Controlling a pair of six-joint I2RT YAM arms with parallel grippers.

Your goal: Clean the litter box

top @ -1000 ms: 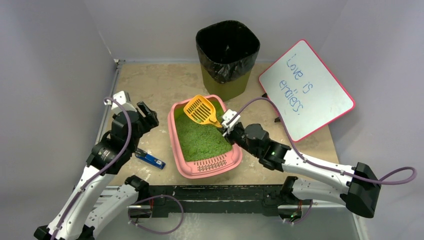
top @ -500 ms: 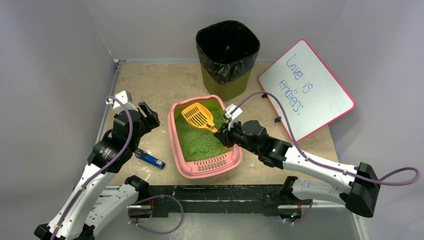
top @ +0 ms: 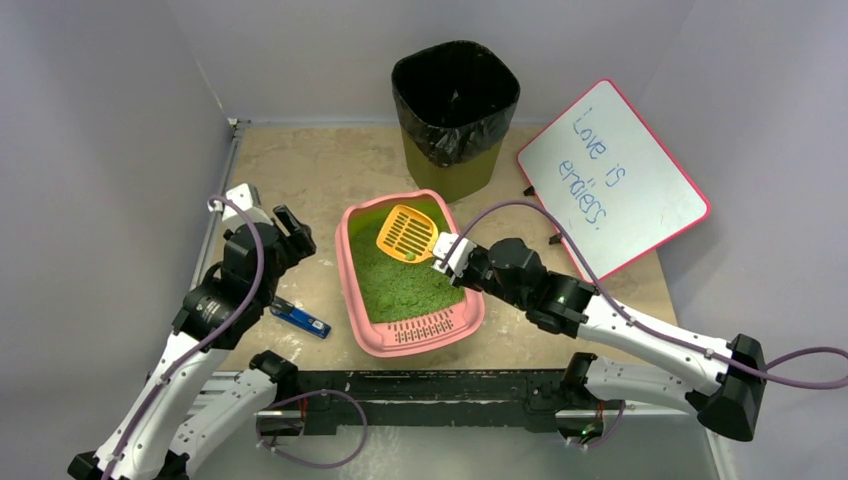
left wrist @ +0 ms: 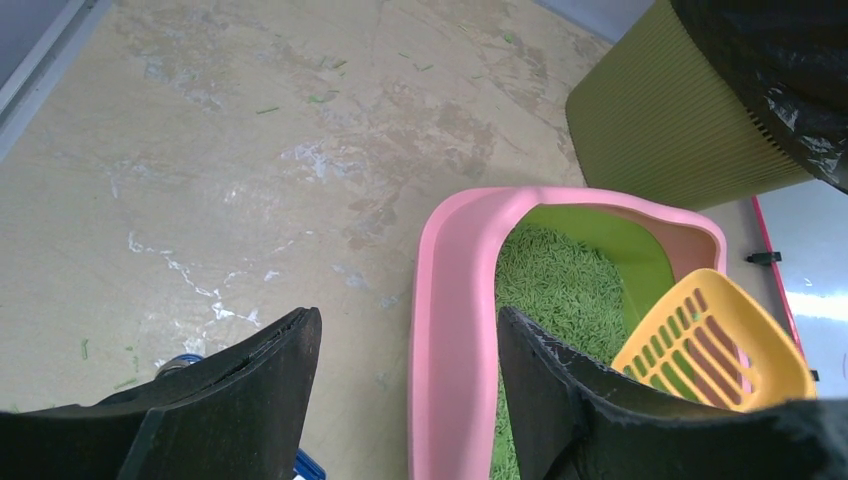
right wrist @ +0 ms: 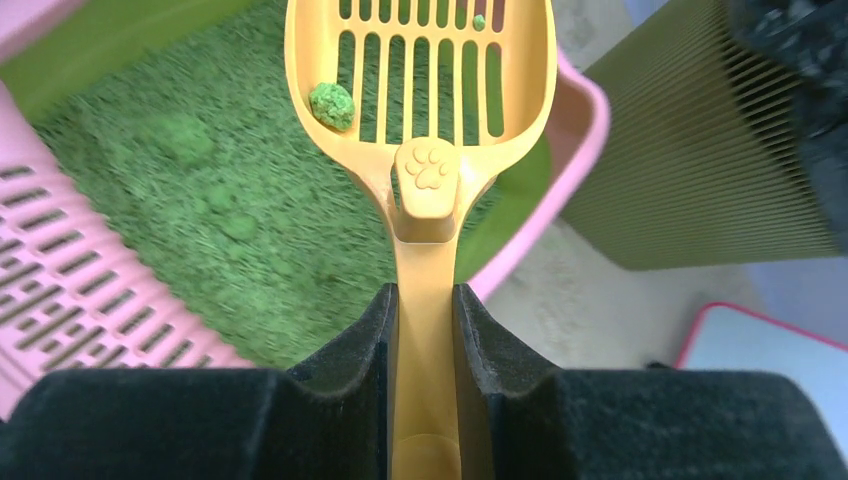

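Observation:
The pink litter box (top: 350, 290) with green litter sits mid-table, its slotted lip (top: 430, 328) toward me. My right gripper (top: 447, 256) is shut on the handle of a yellow slotted scoop (top: 405, 233), held over the box's far end. In the right wrist view the scoop (right wrist: 420, 70) carries a green clump (right wrist: 331, 104), with the gripper (right wrist: 425, 320) clamped on the handle. My left gripper (top: 292, 232) is open and empty, left of the box; in its wrist view (left wrist: 405, 350) the box's pink rim (left wrist: 450, 330) lies between the jaws' line of sight.
A tall olive bin (top: 455, 105) with a black bag stands behind the box. A pink-framed whiteboard (top: 610, 175) leans at the right. A blue object (top: 300, 320) lies on the table left of the box.
The right gripper dipped the scoop into the litter, then turned it; it now holds a green clump. The left arm has barely moved.

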